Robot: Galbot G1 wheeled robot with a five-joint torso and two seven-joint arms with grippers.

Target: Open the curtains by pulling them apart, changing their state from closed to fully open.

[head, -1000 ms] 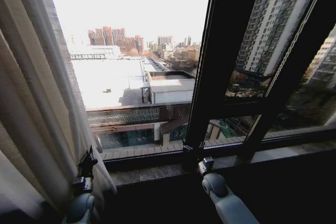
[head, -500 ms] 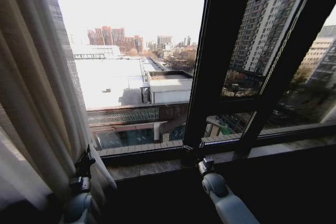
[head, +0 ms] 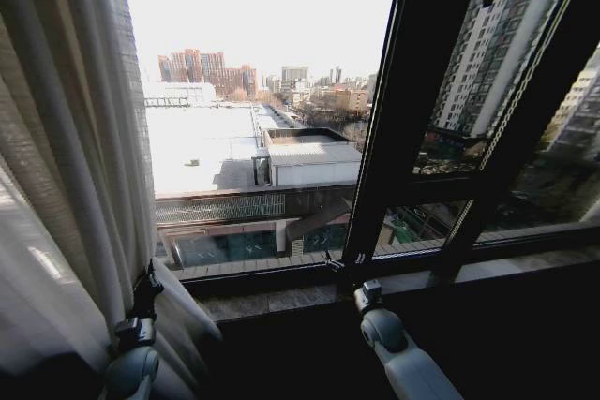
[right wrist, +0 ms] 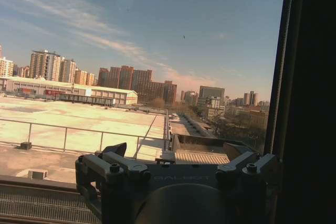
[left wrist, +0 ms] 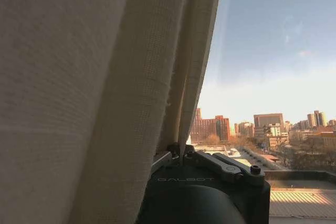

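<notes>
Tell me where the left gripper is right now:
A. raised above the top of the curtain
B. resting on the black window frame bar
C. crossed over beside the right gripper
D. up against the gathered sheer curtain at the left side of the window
D. In the head view the left gripper sits low against the folds of the curtains, and the left wrist view shows the fabric pressed beside it.

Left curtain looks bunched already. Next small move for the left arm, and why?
Probably a short further sweep toward the robot's left. The left gripper sits against the curtain's inner edge, its fingers pinching a pleat, and folds still hang past the gripper over the sill. The glass beside it is already uncovered. The right gripper rests low at the window frame, open and idle.
</notes>
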